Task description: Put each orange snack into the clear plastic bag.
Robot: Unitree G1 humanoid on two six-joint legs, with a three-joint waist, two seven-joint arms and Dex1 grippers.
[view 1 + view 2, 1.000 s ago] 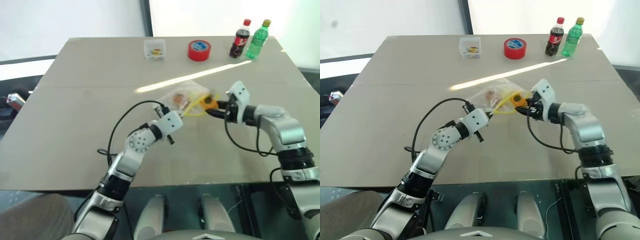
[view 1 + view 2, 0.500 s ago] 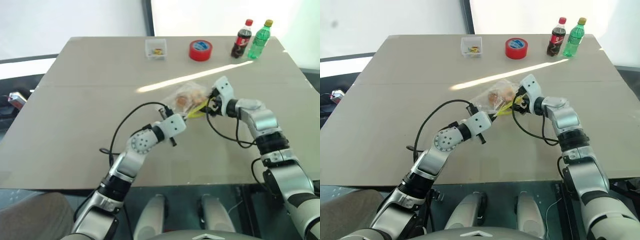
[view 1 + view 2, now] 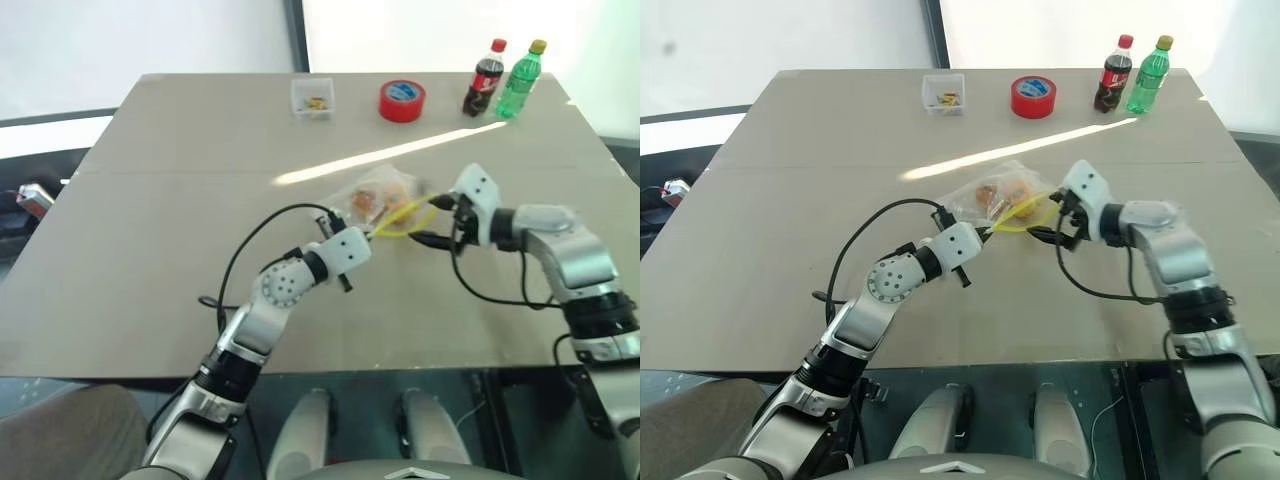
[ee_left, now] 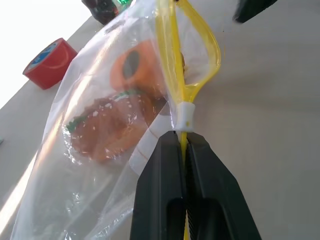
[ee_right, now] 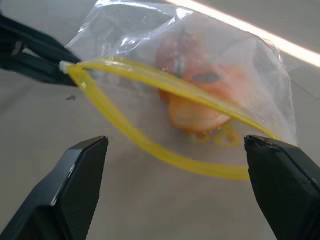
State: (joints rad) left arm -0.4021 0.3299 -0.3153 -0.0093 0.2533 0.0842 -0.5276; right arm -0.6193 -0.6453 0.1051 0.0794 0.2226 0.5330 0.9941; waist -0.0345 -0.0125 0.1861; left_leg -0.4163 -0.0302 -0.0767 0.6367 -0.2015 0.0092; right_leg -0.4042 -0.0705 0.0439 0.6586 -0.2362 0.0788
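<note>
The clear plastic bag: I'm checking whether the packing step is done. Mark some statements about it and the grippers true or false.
1. Both orange snacks lie inside the clear plastic bag. True.
2. The left gripper is shut on the bag's yellow strip. True.
3. The right gripper is clamped on a snack. False: its jaws stand wide open, holding nothing.
4. The bag's mouth is zipped closed. False: the strip gapes in a loop.
5. The red tape roll is inside the bag. False: it sits at the table's far edge.
</note>
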